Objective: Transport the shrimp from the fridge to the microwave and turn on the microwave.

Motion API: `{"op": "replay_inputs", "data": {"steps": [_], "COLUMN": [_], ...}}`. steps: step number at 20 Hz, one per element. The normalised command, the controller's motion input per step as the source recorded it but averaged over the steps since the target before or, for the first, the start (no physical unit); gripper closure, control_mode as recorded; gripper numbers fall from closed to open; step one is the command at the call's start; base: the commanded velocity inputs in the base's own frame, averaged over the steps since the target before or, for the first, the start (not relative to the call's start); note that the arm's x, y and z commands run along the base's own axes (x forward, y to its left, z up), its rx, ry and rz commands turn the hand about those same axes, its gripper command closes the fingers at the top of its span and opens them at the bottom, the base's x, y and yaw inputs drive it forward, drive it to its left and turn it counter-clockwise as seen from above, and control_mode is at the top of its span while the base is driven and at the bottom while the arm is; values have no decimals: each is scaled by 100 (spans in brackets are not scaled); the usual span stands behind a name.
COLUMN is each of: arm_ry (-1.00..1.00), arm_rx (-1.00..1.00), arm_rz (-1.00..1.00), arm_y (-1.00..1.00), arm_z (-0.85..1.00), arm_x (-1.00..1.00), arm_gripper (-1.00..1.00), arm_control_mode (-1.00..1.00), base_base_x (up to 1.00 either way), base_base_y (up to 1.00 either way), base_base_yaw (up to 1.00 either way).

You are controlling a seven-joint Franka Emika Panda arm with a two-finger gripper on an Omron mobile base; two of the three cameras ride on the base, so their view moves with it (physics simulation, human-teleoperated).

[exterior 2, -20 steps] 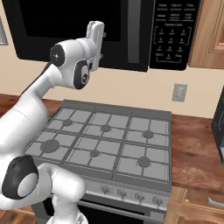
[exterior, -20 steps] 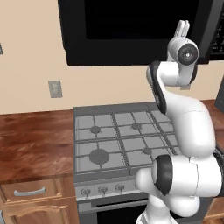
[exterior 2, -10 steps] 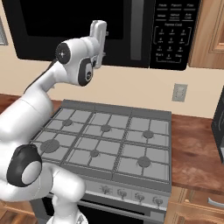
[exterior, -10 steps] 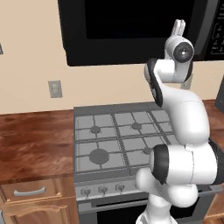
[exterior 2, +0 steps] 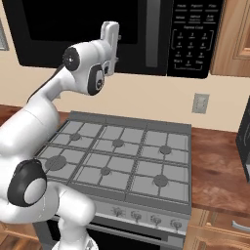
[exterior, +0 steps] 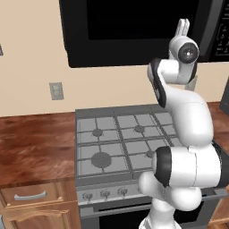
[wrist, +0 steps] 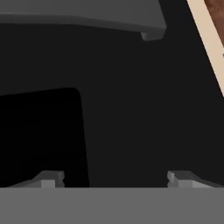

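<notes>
The microwave (exterior 2: 112,36), across the top of the right base view, has its door closed. The gripper (wrist: 114,178) faces the dark glass, fingers spread wide and empty. The shrimp cannot be located. By judgement, only starting the keypad (exterior 2: 191,34) remains.
</notes>
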Motion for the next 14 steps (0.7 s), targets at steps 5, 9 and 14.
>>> {"op": "replay_inputs", "data": {"steps": [5,9,14], "arm_ry": [10,2,-1], "arm_rx": [-5,-1,0], "arm_rz": [1,1,6], "arm_y": [-3,-15,-26], "arm_z": [-6,0,0], "arm_x": [1,-31,-48], "arm_gripper": [-100,-100,-100], "arm_control_mode": [-100,-100,-100], "base_base_x": [0,0,0], "base_base_y": [0,0,0], "base_base_yaw": [0,0,0]}}
